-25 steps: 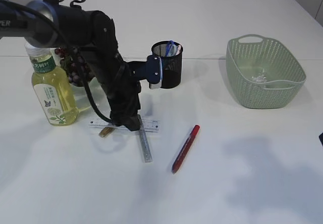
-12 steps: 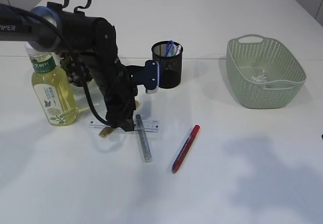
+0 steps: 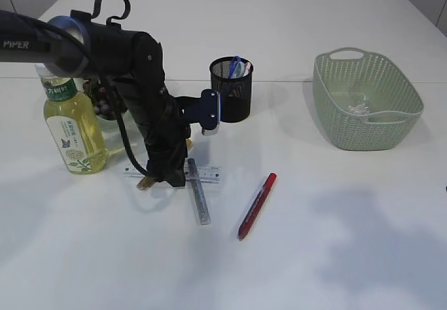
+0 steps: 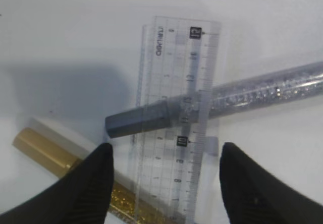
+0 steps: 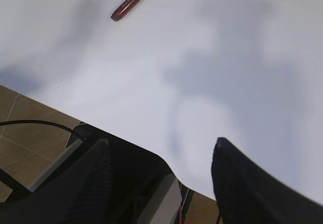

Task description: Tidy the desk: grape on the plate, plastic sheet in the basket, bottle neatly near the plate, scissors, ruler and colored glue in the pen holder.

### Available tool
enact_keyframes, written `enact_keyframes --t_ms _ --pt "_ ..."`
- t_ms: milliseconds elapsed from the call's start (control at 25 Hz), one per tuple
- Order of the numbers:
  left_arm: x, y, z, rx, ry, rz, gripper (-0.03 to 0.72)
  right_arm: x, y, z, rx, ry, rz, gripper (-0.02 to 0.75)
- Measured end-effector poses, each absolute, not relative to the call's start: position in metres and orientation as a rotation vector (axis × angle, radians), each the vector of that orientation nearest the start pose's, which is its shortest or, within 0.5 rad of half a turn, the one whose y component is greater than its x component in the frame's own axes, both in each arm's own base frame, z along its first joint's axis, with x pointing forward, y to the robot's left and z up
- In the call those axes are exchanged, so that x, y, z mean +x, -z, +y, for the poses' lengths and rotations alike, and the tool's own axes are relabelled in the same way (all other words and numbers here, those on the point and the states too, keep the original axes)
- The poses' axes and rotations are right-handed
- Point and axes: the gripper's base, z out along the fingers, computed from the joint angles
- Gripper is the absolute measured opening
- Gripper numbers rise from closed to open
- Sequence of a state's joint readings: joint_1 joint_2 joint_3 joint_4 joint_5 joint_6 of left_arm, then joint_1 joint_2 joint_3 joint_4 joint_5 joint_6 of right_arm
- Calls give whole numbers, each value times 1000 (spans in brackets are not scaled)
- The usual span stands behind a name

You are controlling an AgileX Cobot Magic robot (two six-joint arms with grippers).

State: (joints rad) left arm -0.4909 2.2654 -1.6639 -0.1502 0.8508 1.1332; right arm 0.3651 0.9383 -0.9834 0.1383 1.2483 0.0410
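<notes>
Exterior view shows, at the far left, a bottle (image 3: 72, 123) standing upright with yellow liquid inside and a white cap. Just behind it and to its right is the plate (image 3: 115, 139), partly hidden by the arm, and dark grapes (image 3: 105, 99) lie on it. The left arm reaches down beside the plate, and the left gripper (image 3: 170, 177) hangs just over the clear ruler (image 3: 209, 174). In the left wrist view its fingers (image 4: 86, 181) stand wide apart and hold nothing. Under them the ruler (image 4: 179, 123) lies flat on the table (image 3: 314, 254). A silver glitter glue pen (image 4: 222, 103) crosses under it, and a gold glue pen (image 4: 48, 153) lies partly under its lower end.

Behind the ruler stands the black mesh pen holder (image 3: 232, 90), upright, with a blue-handled thing in it; I cannot tell what it is. To the right of the silver pen a red pen (image 3: 257, 205) lies alone on the table.

At the far right is the green basket (image 3: 328, 86). Some clear, crumpled plastic (image 3: 360, 106) lies on its bottom.

Right wrist view shows the right gripper (image 5: 159, 168) near the table edge, its fingers wide apart and empty, with the red pen (image 5: 135, 0) well away.
</notes>
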Motion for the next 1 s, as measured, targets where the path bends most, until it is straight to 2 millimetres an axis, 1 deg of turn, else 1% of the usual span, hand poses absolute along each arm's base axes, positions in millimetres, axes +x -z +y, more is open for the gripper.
enact_keyframes --t_ms 200,400,600,720,880,920,1000 --pt "400 -123 -225 2019 74 2089 484 136 -348 65 -421 -314 2675 490" --pt "400 -115 -225 2029 82 2102 484 136 -348 65 -421 -314 2675 490" --pt "400 -113 -225 2032 83 2105 477 136 -348 65 -421 -314 2675 489" --pt "400 -113 -225 2032 83 2105 422 136 -348 65 -421 -314 2675 489" --pt "400 -113 -225 2032 83 2105 302 136 -348 65 -421 -314 2675 489" --pt "400 -113 -225 2032 83 2105 286 136 -348 65 -421 -314 2675 489" --pt "400 -113 -225 2032 83 2105 280 136 -348 65 -421 -314 2675 489"
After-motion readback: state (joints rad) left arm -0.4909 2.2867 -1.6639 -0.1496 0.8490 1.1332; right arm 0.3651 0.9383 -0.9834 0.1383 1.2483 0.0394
